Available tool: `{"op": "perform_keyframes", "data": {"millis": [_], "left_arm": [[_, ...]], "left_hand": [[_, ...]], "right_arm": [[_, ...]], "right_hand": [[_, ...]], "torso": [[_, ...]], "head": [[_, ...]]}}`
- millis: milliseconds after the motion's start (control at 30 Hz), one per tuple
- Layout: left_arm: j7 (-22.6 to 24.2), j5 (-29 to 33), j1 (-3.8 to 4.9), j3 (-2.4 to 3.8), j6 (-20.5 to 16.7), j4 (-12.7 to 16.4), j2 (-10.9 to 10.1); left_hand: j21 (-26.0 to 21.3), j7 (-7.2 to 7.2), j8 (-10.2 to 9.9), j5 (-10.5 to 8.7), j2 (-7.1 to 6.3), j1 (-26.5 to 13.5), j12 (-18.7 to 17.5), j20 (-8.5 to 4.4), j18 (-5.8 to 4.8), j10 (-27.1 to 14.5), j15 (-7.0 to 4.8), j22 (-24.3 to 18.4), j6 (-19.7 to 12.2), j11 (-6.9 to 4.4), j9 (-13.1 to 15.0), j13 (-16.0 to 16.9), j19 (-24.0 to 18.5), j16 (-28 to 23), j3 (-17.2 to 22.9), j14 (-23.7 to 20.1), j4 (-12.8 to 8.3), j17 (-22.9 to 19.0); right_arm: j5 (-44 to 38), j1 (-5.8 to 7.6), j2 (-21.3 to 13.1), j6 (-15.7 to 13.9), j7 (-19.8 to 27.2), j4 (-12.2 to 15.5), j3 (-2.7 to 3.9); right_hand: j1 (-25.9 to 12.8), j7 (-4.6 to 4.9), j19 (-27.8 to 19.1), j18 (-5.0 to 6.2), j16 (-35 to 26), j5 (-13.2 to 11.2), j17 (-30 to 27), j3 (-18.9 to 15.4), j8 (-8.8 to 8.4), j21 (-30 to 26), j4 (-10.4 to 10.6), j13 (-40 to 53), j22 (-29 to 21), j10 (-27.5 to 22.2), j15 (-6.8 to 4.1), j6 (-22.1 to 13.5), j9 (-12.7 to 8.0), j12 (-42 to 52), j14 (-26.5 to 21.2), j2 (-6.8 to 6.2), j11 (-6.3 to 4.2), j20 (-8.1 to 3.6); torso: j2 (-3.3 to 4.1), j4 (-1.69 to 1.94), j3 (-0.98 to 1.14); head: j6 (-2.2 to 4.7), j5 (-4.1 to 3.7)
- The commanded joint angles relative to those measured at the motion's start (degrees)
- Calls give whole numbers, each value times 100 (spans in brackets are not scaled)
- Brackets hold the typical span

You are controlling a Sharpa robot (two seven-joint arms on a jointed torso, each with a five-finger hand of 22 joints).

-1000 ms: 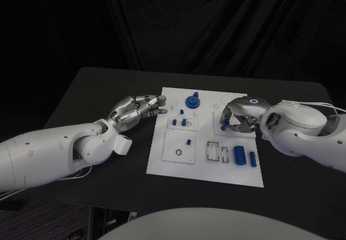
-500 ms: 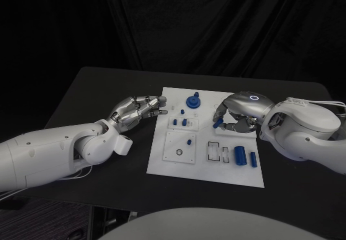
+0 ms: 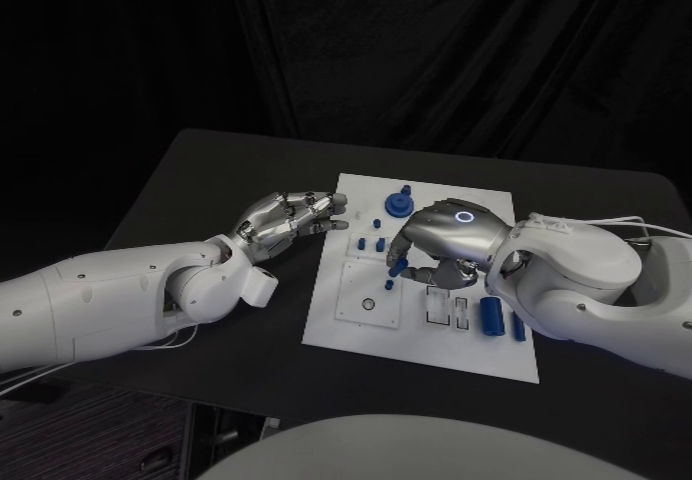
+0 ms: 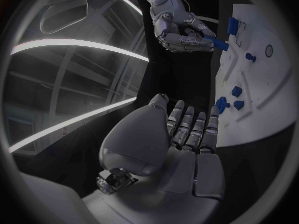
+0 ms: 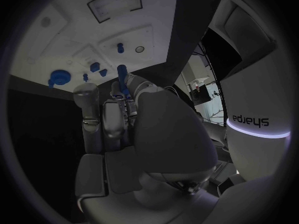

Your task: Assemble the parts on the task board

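While over task board (image 3: 433,345), R hand (image 3: 440,240) w/ blue part (image 3: 397,266).

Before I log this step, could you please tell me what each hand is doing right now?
Left hand: open, holding nothing, beside the white task board.
Right hand: holding a small blue cylindrical peg over the board.

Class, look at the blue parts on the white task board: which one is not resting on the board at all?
The blue peg held in the right hand, lifted over the middle of the task board. The others, like the blue knob at the far edge, sit on the board.
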Motion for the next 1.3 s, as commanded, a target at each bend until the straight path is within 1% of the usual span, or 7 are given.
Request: {"op": "perform_keyframes", "data": {"millis": [33,433,600,700,867,1033,1300], "left_arm": [[99,-33,-12,4,114,8,20],[159,23,-14,5,102,-24,35],[193,87,-15,5,102,-48,56],[195,102,-15,5,109,-50,55],[193,111,-15,5,110,-50,44],[192,115,-16,5,115,-43,44],[174,116,-16,5,130,-41,51]], "left_hand": [[-6,215,19,40,20,38,5,-9,-97,-24,8,-2,6,38,0,3,-4,24,37,7,-2,6],[16,214,17,62,63,53,24,-8,-95,-14,12,31,-1,37,-3,6,46,56,103,21,1,11],[24,218,20,67,68,60,36,-8,-93,-2,11,33,10,42,-1,8,60,75,122,36,-3,14],[29,220,22,69,70,65,48,-8,-92,11,11,34,17,45,0,10,68,85,133,44,-5,16],[29,220,22,69,70,65,48,-8,-92,11,11,34,17,45,0,10,68,85,133,44,-5,16],[29,220,22,69,70,65,48,-8,-92,11,11,34,17,45,0,10,68,85,133,44,-5,16],[33,222,23,71,68,68,50,-8,-92,12,11,35,17,48,0,10,74,88,142,45,-7,16]], "right_arm": [[-307,-80,147,-38,337,-133,3],[-443,-423,606,-58,579,-480,3],[-453,-584,726,-45,622,-604,4],[-456,-647,767,-43,633,-654,4],[-457,-690,787,-38,624,-686,4],[-473,-706,798,-67,608,-709,4],[-597,-712,805,-102,558,-720,4]], "right_hand": [[-36,-17,12,-71,-6,13,4,11,-9,36,-37,7,554,214,-34,15,8,-6,1,5,-166,-31],[-44,-13,20,-77,0,-8,15,15,-21,67,-43,3,561,223,-34,1,12,-24,7,4,-164,-33],[-43,-14,20,-78,3,-16,22,16,-23,72,-47,3,562,228,-34,0,14,-28,9,3,-166,-34],[-36,-15,19,-78,-1,-23,17,20,-26,73,-57,2,562,234,-35,0,16,-33,7,2,-168,-35],[-34,-16,21,-80,1,-24,21,21,-26,80,-60,2,564,236,-36,0,17,-34,9,2,-168,-35],[-12,-16,13,-78,-6,-30,12,35,-29,75,-90,3,563,260,-40,7,27,-47,4,6,-173,-40],[-3,-18,9,-78,-4,-25,17,39,-27,77,-110,6,563,287,-43,20,36,-50,6,4,-178,-43]], "torso": [[2,6,8],[1,18,-13],[12,8,-1],[6,1,-4],[5,-16,3],[6,0,8],[4,-2,6]], "head": [[0,16],[0,-28],[0,-26],[0,5],[0,32],[0,-7],[0,1]]}}
